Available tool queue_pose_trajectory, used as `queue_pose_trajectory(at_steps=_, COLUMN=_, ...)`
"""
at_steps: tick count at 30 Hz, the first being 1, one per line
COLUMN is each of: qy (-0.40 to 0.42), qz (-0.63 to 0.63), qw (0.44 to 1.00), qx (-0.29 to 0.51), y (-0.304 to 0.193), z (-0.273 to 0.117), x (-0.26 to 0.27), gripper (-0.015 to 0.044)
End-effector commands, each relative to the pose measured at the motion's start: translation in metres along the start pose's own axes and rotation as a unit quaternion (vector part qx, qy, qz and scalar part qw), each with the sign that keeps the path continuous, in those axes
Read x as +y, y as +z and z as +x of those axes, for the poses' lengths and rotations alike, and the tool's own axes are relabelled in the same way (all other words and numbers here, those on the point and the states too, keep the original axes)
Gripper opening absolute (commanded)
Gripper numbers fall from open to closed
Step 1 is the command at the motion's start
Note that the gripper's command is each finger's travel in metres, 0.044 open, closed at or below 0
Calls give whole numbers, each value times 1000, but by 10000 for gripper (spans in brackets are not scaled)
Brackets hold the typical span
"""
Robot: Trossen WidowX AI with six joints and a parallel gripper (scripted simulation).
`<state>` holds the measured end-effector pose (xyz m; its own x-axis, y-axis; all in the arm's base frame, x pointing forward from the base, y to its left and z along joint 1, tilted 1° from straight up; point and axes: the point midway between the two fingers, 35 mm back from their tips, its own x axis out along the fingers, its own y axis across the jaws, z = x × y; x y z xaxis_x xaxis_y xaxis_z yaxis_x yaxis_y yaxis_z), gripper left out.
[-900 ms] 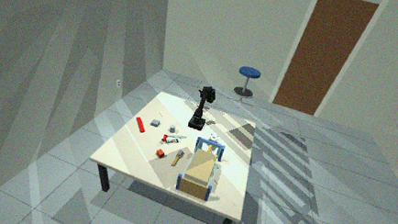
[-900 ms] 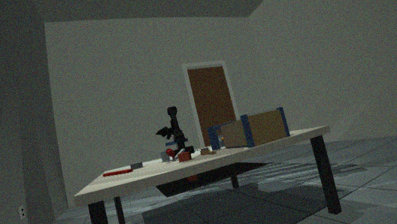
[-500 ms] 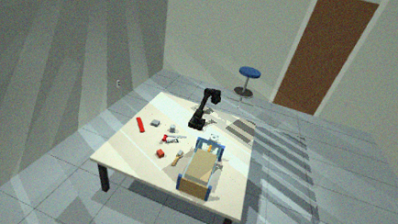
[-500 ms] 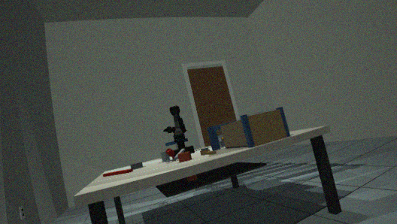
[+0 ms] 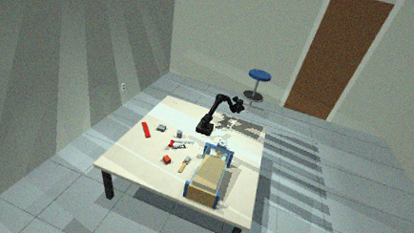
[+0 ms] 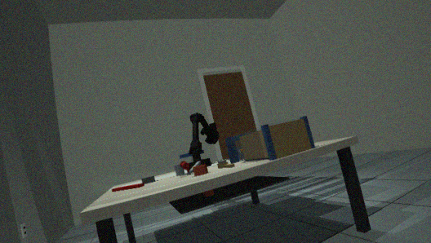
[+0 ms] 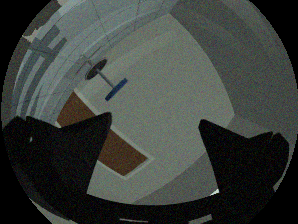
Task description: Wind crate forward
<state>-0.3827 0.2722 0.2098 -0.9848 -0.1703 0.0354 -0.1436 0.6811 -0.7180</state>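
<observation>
Pale walls, blue-grey tiled floor; a brown door in a white frame [image 5: 338,57] [image 6: 230,114] [image 7: 82,117] and a round blue-topped stool [image 5: 259,75] [image 7: 116,89] stand past the far side of the bench [image 5: 125,165] [image 6: 163,200], a cream top on dark legs. Your black jointed arm [image 5: 216,106] [image 6: 195,134] stands toward the far part of the bench, bent over at the top. Your tool [image 5: 239,106] [image 6: 211,136] [image 7: 157,120] is up in the air, wide open, nothing between the fingers; wrist view shows wall, door and stool past them. In the top view the task's tan crate [image 5: 209,173] sits at near right, inside the low clear-panelled cubby with blue corner posts [image 5: 188,189] [image 6: 268,143]. It looks flat. A tan strap [image 5: 219,155] shows at the cubby's far end, and the small pale winch [image 5: 222,142] is just beyond that end. Left of the cubby you have loose items: long flat red bar [image 5: 146,129] [image 6: 128,187] farthest left, grey block [image 5: 161,127] [image 6: 148,179], another small grey block [image 5: 179,133] [image 6: 178,170], a red-and-silver tool-like piece [image 5: 180,144], a red block [image 5: 166,159] [image 6: 201,170] nearer, and a grey-headed piece with tan handle [image 5: 184,164] [image 6: 225,164] between red block and cubby. Can't tell which is the winch handle.
</observation>
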Motion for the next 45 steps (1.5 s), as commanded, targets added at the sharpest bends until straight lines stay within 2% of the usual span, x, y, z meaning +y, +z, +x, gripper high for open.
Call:
queue_pose_trajectory(at_steps=1, qy=64, qz=93, qw=992, qx=58, y=-37, z=-40, x=33, gripper=440)
queue_pose_trajectory(at_steps=10, qy=171, qz=296, qw=914, qx=219, y=-100, z=-164, x=95, gripper=440)
queue_pose_trajectory(at_steps=20, qy=213, qz=474, qw=740, qx=426, y=-128, z=-334, x=126, gripper=440)
queue_pose_trajectory(at_steps=25, qy=200, qz=539, qw=624, qx=530, y=-124, z=-423, x=125, gripper=440)
queue_pose_trajectory(at_steps=32, qy=142, qz=600, qw=429, qx=660, y=-98, z=-542, x=106, gripper=440)
queue_pose_trajectory(at_steps=39, qy=47, qz=609, qw=220, qx=760, y=-49, z=-646, x=66, gripper=440)
queue_pose_trajectory(at_steps=45, qy=-52, qz=571, qw=48, qx=818, y=8, z=-720, x=14, gripper=440)
